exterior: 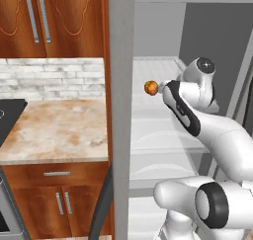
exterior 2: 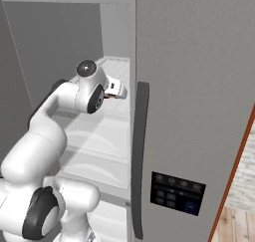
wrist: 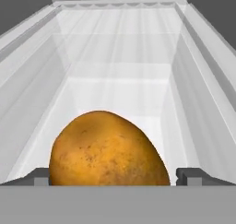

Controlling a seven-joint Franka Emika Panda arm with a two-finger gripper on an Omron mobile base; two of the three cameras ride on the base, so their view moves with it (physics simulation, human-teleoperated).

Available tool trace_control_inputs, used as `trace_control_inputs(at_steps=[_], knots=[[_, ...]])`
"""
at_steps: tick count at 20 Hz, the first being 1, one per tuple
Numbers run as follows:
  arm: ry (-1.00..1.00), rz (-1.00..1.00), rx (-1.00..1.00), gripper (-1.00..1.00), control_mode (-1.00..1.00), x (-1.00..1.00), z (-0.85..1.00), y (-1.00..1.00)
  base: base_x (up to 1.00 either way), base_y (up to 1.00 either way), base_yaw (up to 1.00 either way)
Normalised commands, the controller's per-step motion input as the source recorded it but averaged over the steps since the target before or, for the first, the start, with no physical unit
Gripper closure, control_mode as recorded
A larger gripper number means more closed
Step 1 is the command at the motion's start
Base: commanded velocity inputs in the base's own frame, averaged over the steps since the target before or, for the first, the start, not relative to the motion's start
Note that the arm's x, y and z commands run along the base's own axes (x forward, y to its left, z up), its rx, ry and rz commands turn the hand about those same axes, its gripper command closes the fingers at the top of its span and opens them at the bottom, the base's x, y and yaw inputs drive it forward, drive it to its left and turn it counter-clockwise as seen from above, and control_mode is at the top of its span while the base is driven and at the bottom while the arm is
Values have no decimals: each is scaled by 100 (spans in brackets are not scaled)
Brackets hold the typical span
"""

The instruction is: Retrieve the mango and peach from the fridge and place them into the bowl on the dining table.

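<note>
The fridge (exterior: 121,110) stands open, its white interior laid out in clear shelves that step down toward the floor. One arm reaches into it from the base, and at the end of that arm the gripper (wrist: 113,184) frames one fruit: an orange-yellow, finely speckled, rounded piece, most likely the mango (wrist: 108,149). In the hand view the fruit sits low and large between the two dark fingertips (wrist: 39,178), one showing at each side of it, so the jaws are spread about as wide as the fruit and appear to be closed against its sides; actual contact is hidden by the fruit itself. Beyond it runs one long white shelf (wrist: 120,80) with raised side rails.

From the left base view the same mango (exterior: 151,88) shows as a small orange ball at the front of an upper shelf, just beside the hand's dark wrist. From the right base view the hand is partly hidden behind the grey fridge door (exterior 2: 194,86), which carries one long dark curved handle (exterior 2: 139,156) and one black control panel (exterior 2: 178,192).

Left of the fridge lies one stone-topped counter (exterior: 54,130) with wooden cabinets (exterior: 49,19) above and below it, backed by pale brick tiling.
</note>
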Motion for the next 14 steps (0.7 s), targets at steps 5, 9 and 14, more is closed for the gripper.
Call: trace_control_inputs(at_steps=[5,9,14], knots=[[0,0,0,-100,-100,46,-13,0,0,0,0],[2,0,-3,-100,-100,9,-35,0,0,0,0],[8,0,-9,-100,-100,0,-71,0,0,0,0]])
